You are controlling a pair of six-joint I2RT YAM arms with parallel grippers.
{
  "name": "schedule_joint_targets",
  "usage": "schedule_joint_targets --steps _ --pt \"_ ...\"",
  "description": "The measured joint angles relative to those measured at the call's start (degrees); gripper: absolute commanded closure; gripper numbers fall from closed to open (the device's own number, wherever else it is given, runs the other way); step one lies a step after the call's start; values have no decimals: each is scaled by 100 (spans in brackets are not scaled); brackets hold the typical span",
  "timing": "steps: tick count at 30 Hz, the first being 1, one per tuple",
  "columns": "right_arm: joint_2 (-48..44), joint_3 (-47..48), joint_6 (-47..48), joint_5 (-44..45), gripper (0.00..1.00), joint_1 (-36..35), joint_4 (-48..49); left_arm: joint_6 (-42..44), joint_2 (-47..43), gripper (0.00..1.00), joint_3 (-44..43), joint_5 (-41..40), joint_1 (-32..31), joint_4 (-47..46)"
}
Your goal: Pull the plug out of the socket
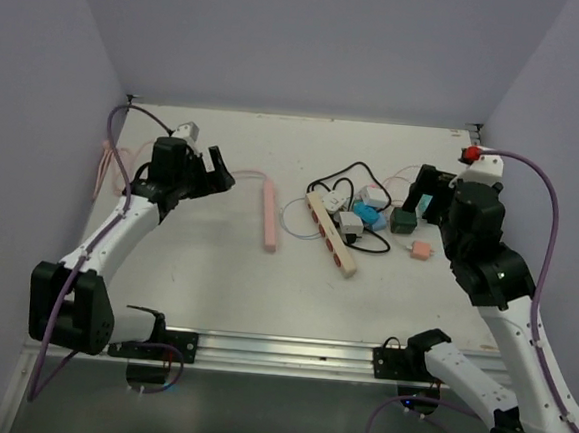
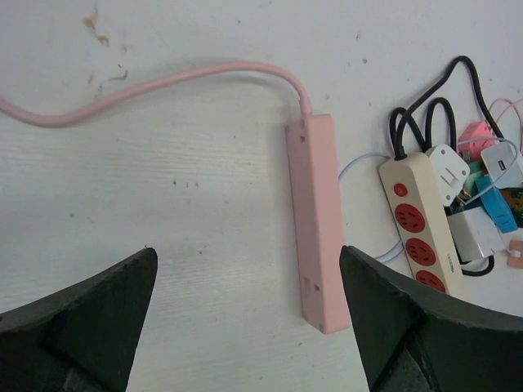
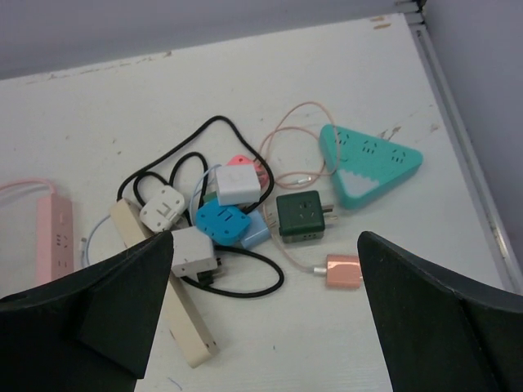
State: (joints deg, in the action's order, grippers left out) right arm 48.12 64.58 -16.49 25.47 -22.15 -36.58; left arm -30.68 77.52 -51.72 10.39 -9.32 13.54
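A beige power strip (image 1: 330, 234) with red sockets lies at the table's middle. A grey-white plug (image 1: 350, 222) lies beside it, with a black cable looping off. In the right wrist view the plug (image 3: 193, 251) lies beside the strip (image 3: 181, 327), near my left finger. My right gripper (image 1: 434, 193) is open and empty, above and right of the pile (image 3: 266, 237). My left gripper (image 1: 221, 174) is open and empty, above bare table left of a pink power strip (image 2: 315, 220). The beige strip (image 2: 421, 229) shows at the right edge of the left wrist view.
Loose adapters cluster by the beige strip: a white plug (image 3: 161, 206), a blue one (image 3: 221, 222), a white cube (image 3: 237, 184), a dark green cube (image 3: 300, 216), a rose-gold one (image 3: 343, 271) and a teal triangular strip (image 3: 368, 163). Walls close the back and sides.
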Motion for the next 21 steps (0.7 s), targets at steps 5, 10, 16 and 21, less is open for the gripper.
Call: schedule_joint_targets --steps 5,10,16,21 --pt "-286 428 391 483 1 0 -9 474 -942 0 -782 -776 -7 846" --pt "-758 741 785 857 1 0 59 798 -1617 1 -1838 -1523 -7 1458" --pt "-1261 922 1204 1266 1 0 306 1126 -2114 0 -3110 -2524 -9 2039" --pt "-1440 925 1513 1453 1 0 466 1283 -2330 0 -3768 -3307 -37 2321"
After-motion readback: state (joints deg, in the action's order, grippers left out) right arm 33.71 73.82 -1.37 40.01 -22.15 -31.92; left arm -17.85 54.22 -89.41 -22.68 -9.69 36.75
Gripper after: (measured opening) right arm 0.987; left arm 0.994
